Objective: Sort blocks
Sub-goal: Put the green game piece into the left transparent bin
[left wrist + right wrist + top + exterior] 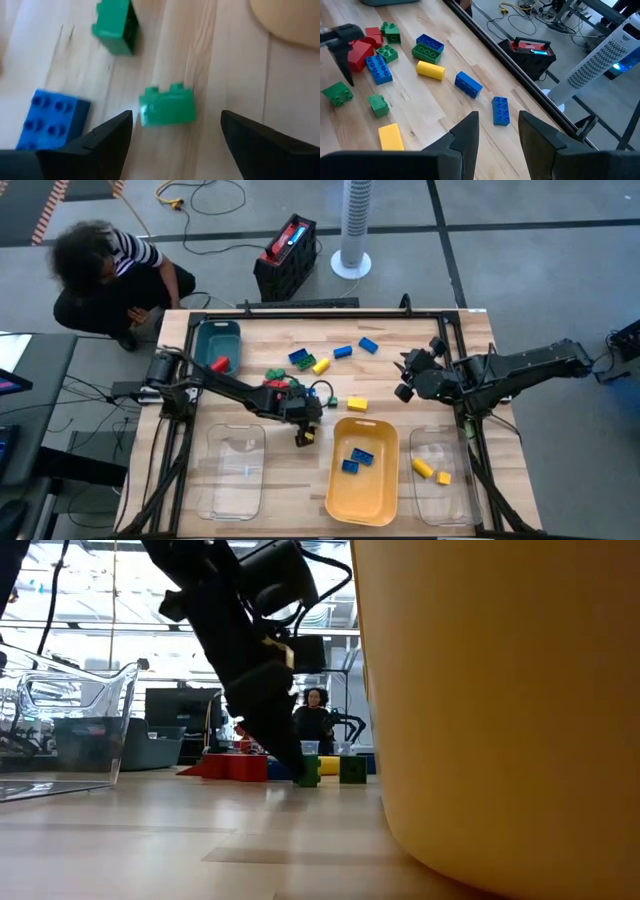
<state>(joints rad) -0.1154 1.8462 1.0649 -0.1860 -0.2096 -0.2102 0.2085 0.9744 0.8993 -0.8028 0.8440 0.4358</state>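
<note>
Left tool (175, 130) spread wide over a green block (166, 105) (blue block (50, 119) at its nine o'clock), yellow tray (362, 470) beside; right tool (499, 131) partly spread, empty.

Overhead layout: the left gripper (305, 435) hung beside the yellow tray (362, 498), which held two blue blocks (356, 459). Loose blocks (320, 365) lay mid-table. The right gripper (408, 375) waited apart; a person (105, 275) crouched beyond the table (290, 490).
</note>
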